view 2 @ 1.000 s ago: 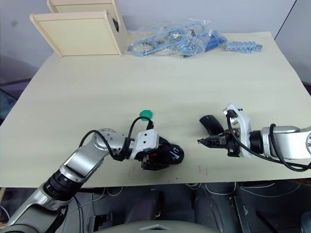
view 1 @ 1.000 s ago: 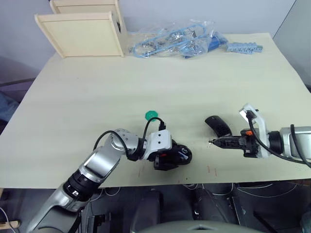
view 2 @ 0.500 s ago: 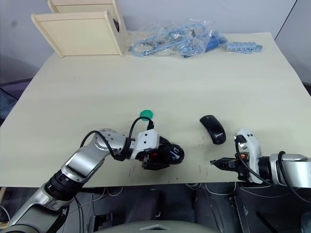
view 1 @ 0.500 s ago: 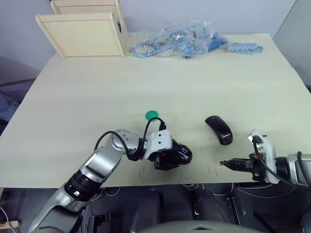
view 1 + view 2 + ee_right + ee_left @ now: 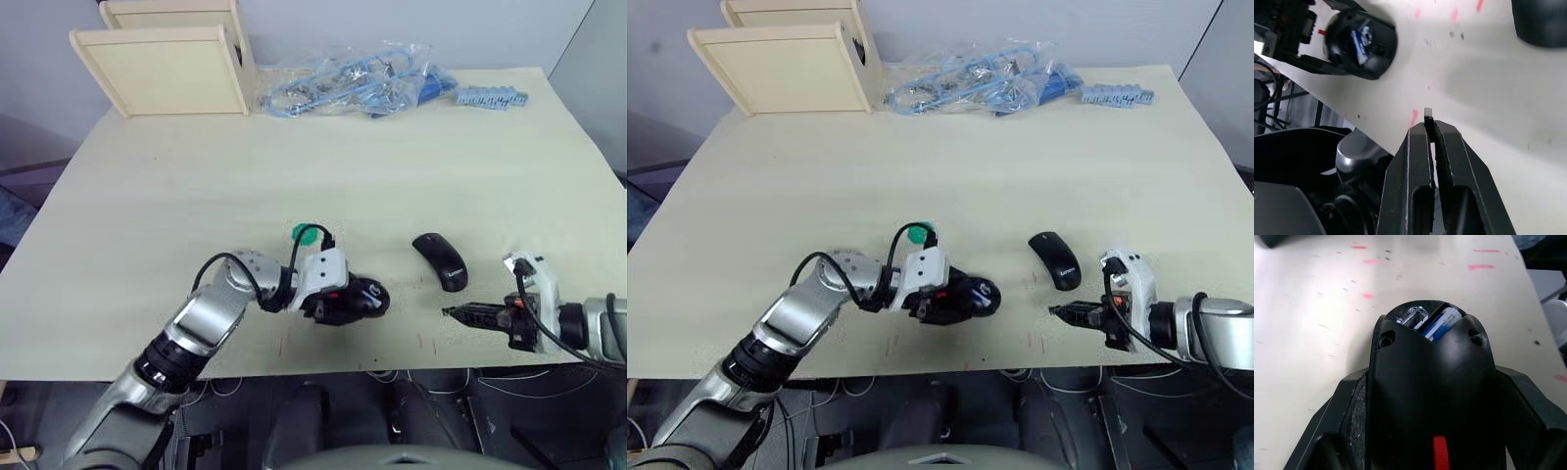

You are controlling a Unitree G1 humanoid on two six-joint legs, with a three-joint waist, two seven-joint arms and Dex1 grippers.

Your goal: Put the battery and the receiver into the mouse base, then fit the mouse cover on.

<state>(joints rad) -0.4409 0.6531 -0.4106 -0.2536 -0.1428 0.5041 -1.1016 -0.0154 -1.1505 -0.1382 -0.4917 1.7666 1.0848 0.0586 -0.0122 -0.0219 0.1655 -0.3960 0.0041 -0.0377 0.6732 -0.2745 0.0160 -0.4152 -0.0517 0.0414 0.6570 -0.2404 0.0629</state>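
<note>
Black mouse base held at the left, tiny receiver pinched at the right.

Pale wood makes up the table (image 5: 196, 196), and near its front edge the mouse base (image 5: 359, 299) is gripped by the left gripper (image 5: 338, 303), whose fingers are closed on the shell's two sides. In the left wrist view the blue battery (image 5: 1440, 323) is seen lying inside the base's open end, beside a silver metal part. A green disc (image 5: 305, 232) lies just behind the left wrist. Further right, the mouse cover (image 5: 441, 261) rests alone on the table, smooth side up, apart from both grippers. At the far right, the right gripper (image 5: 453, 313) is held low by the table's front edge with its fingers nearly together, and the receiver (image 5: 1427, 113) is pinched at their tips, pointing towards the base.
</note>
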